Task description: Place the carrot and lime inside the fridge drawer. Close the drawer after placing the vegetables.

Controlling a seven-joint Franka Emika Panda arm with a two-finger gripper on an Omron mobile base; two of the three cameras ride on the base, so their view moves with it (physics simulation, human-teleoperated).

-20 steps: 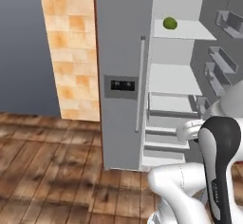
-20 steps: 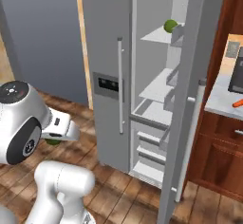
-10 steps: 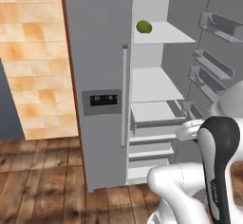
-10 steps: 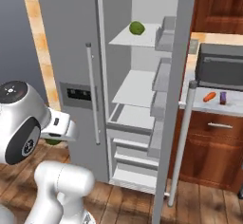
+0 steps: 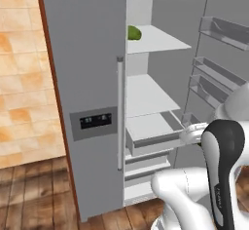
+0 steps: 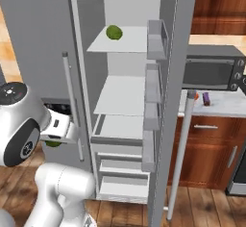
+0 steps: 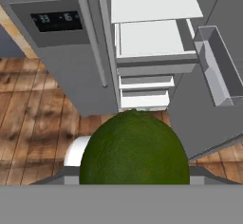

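Note:
A dark green lime (image 7: 134,152) bulges large at the bottom of the hand view, and my gripper (image 6: 54,140) is shut on it. In the right base view the lime (image 6: 52,145) peeks out under the hand, left of the open fridge and at about drawer height. The fridge drawer (image 5: 151,137) stands pulled out under the lowest shelf; in the hand view the drawer (image 7: 153,39) lies ahead of the lime and looks bare inside. The carrot (image 6: 196,96) lies on the counter to the right, mostly hidden behind the fridge door's handle.
A larger yellow-green fruit (image 6: 114,31) rests on the upper shelf. The open right fridge door (image 6: 161,125) carries grey bins (image 7: 217,66). The shut left door (image 5: 90,87) has a vertical handle. On the counter (image 6: 218,107) are a microwave (image 6: 211,67) and a purple bar (image 6: 206,98).
The whole picture has shifted: the base has moved and the fridge interior now sits more centred and closer. The arm keeps the same pose with the lime in its grip.

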